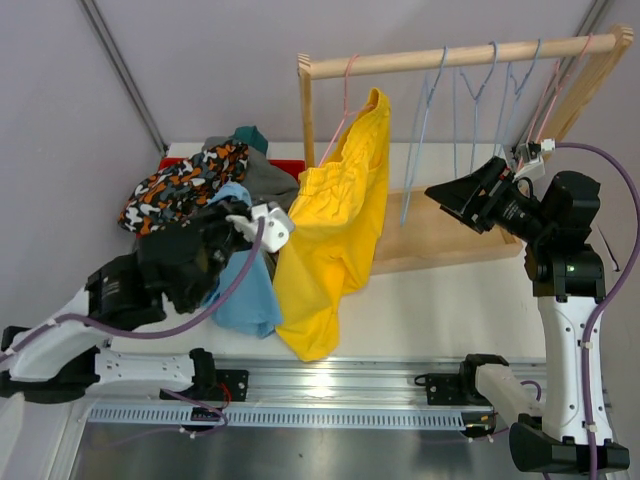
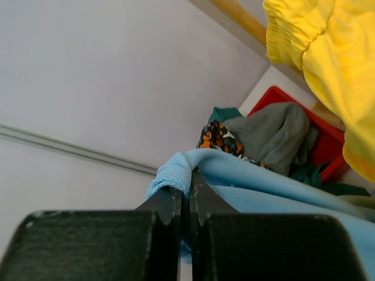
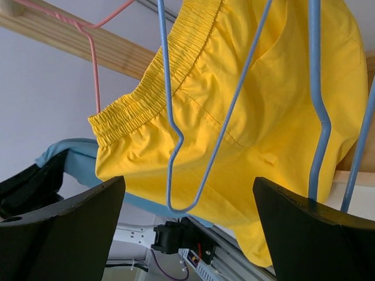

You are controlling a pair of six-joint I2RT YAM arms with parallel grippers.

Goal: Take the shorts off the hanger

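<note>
Leftmost, logged the left gripper (image 2: 188, 196) pinched tight on a fold of the light blue shorts (image 1: 245, 290), with cloth bunched over the fingertips and no gap between the jaws in the wrist view. Could not see those fingertips from above; lost under the arm's own black body. Traced the blue pair hanging from the grip down to the table (image 1: 440, 300), lower hem partly tucked behind the yellow pair.

Behind the arm, noted a heap: camouflage shorts (image 1: 185, 185) on top at the left, grey shorts (image 1: 265, 175) beside them, dark teal shorts (image 1: 250, 135) showing only as a small peak at the back. Glimpsed a red tray (image 2: 281, 96) beneath, mostly covered; unable to tell its full outline.

At centre, found the yellow shorts (image 1: 335, 230) on a pink hanger (image 1: 345, 100) at the left end of the wooden rail (image 1: 450, 55), waistband up, legs draping down onto the table, just beside the blue pair. Saw the hanger's wire come down to one corner of the waistband in the right wrist view.

Further right, counted bare blue hangers (image 1: 430, 130) on the rail, hooks cut off in the right wrist view.

Rightmost, recorded the right gripper (image 1: 445, 193) raised near those hangers, fingers spread wide, gripping nothing. Saw a blue hanger and yellow cloth framed between the fingers from the wrist; no contact visible.
</note>
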